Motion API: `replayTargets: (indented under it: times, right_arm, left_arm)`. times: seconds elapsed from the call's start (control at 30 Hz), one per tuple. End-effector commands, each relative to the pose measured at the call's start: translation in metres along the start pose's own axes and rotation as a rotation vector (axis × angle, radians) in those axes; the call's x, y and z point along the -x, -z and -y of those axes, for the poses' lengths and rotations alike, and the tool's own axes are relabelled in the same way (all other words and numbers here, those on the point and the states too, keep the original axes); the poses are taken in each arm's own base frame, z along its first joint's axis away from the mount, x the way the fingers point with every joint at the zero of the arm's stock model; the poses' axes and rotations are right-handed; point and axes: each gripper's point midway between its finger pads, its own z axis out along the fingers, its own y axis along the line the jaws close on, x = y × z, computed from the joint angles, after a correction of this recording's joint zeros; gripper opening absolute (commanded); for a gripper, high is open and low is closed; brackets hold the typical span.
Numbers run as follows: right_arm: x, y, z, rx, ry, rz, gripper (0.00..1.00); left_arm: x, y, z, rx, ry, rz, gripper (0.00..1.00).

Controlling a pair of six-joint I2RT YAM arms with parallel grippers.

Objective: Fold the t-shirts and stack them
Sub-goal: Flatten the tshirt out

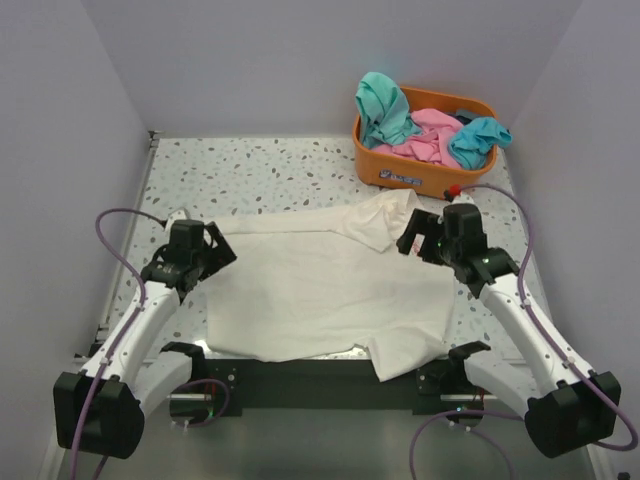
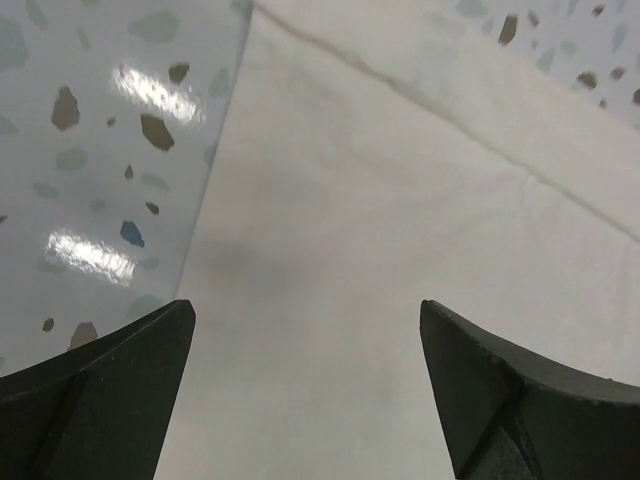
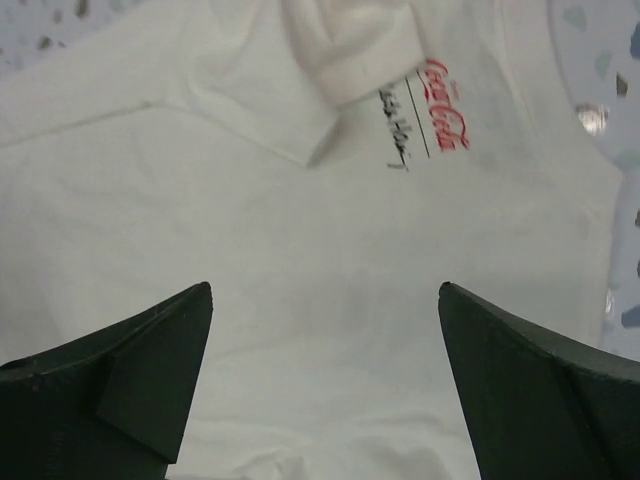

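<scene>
A cream-white t-shirt point(image 1: 320, 285) lies spread on the speckled table point(image 1: 270, 170). My left gripper point(image 1: 215, 255) is open and empty over the shirt's left edge; the left wrist view shows plain cloth point(image 2: 400, 250) between the fingers. My right gripper point(image 1: 412, 240) is open and empty over the shirt's far right part, by a folded-over sleeve point(image 1: 385, 215). The right wrist view shows the cloth point(image 3: 300, 260) with red lettering point(image 3: 445, 115) and the turned sleeve point(image 3: 350, 45). Teal shirts point(image 1: 382, 105) and a pink shirt point(image 1: 428, 135) sit in the basket.
An orange plastic basket point(image 1: 405, 172) stands at the table's far right. Bare speckled table lies beyond the shirt and left of the basket. White walls close in on both sides and at the back. A dark bar runs along the near edge point(image 1: 300, 380).
</scene>
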Motion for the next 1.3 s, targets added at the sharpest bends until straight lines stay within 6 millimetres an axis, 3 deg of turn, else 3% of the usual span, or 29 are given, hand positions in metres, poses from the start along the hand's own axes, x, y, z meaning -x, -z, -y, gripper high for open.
replayTargets:
  times: [0.0, 0.1, 0.17, 0.3, 0.37, 0.4, 0.43, 0.67, 0.77, 0.8, 0.87, 0.97, 1.03, 1.07, 1.1, 1.17, 1.23, 1.27]
  right_arm:
    - [-0.054, -0.007, 0.027, -0.069, -0.033, -0.120, 0.99]
    - [-0.081, -0.020, 0.034, -0.061, -0.039, -0.173, 0.99]
    - [-0.094, -0.037, 0.039, -0.072, -0.044, -0.208, 0.99]
    - [-0.103, -0.068, 0.048, -0.117, -0.017, -0.237, 0.98]
    - [-0.095, -0.079, 0.046, -0.136, -0.011, -0.237, 0.99]
    - [-0.102, -0.090, 0.051, -0.164, -0.005, -0.273, 0.99]
    - [-0.090, -0.099, 0.047, -0.166, -0.004, -0.237, 0.99]
    - [-0.074, -0.151, 0.056, -0.283, -0.006, -0.245, 0.99]
    - [-0.059, -0.175, 0.052, -0.278, -0.004, -0.243, 0.99]
    - [-0.043, -0.183, 0.047, -0.265, -0.014, -0.216, 0.99]
    - [-0.038, -0.190, 0.046, -0.259, -0.004, -0.230, 0.99]
    - [-0.023, -0.185, 0.034, -0.228, 0.020, -0.221, 0.99]
    - [-0.017, -0.170, 0.023, -0.189, 0.038, -0.211, 0.99]
    - [-0.016, -0.164, 0.020, -0.176, 0.055, -0.208, 0.99]
    - [-0.011, -0.148, 0.015, -0.155, 0.062, -0.181, 0.99]
    - [-0.012, -0.128, 0.007, -0.118, 0.076, -0.175, 0.99]
    - [-0.013, -0.099, 0.000, -0.083, 0.091, -0.145, 0.99]
    - [-0.015, -0.090, -0.001, -0.074, 0.091, -0.138, 0.99]
  left_arm:
    - [-0.040, -0.010, 0.005, -0.098, -0.004, -0.104, 1.00]
    - [-0.054, -0.023, -0.005, -0.061, 0.001, -0.132, 1.00]
    - [-0.055, -0.032, -0.001, -0.074, -0.001, -0.132, 1.00]
    - [-0.066, -0.059, -0.001, -0.050, 0.017, -0.160, 1.00]
    - [-0.054, -0.068, 0.014, -0.099, 0.014, -0.129, 1.00]
    - [-0.054, -0.079, 0.009, -0.052, 0.012, -0.128, 1.00]
    - [-0.051, -0.084, 0.009, -0.033, 0.012, -0.124, 1.00]
    - [-0.034, -0.137, 0.018, 0.075, -0.031, -0.170, 1.00]
    - [-0.009, -0.164, 0.034, 0.082, -0.041, -0.163, 1.00]
    - [-0.003, -0.168, 0.037, 0.076, -0.044, -0.165, 1.00]
    - [0.010, -0.174, 0.044, 0.074, -0.051, -0.156, 1.00]
    - [0.030, -0.171, 0.058, 0.051, -0.056, -0.147, 1.00]
    - [0.035, -0.154, 0.062, 0.025, -0.053, -0.142, 1.00]
    - [0.025, -0.146, 0.054, 0.037, -0.052, -0.157, 1.00]
    - [0.034, -0.128, 0.051, 0.040, -0.040, -0.120, 1.00]
    - [0.032, -0.096, 0.037, 0.055, -0.005, -0.087, 1.00]
    - [0.019, -0.074, 0.012, 0.130, 0.013, -0.091, 1.00]
    - [-0.001, -0.066, -0.007, 0.176, 0.041, -0.119, 1.00]
